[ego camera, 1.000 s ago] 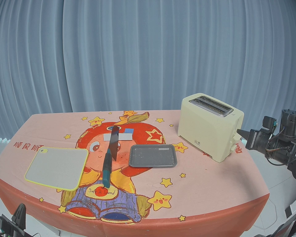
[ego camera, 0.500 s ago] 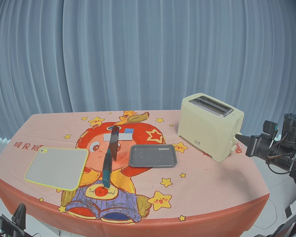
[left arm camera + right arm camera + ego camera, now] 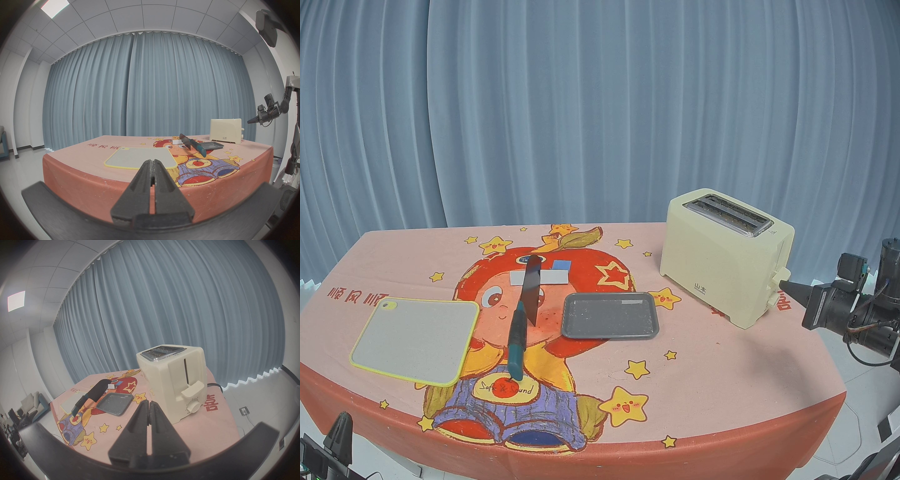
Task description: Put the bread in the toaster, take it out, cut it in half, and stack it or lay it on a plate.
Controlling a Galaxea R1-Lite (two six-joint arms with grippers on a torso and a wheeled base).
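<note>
– Toaster (image 3: 725,256) question: why is the right gripper (image 3: 782,285) sitting off the table's (image 3: 737,375) right end with its fingers pressed together?
– Because the lever (image 3: 782,275) sticks out of that end face. Closed fingers make one stiff point, and the tip is just beside the lever, a touch below it, so I'd guess it's there to work it. Lever looks low in its slot, so my bet is the bread's down inside, but the slots are too dark to tell.
– And the left gripper (image 3: 152,161)?
– Also pinched shut on nothing, low in front of the table's left corner, out of the way. Cutting board (image 3: 415,337), tilted knife (image 3: 519,325) and grey tray (image 3: 610,315) lie in a row left of the toaster, ready for cutting and plating.
</note>
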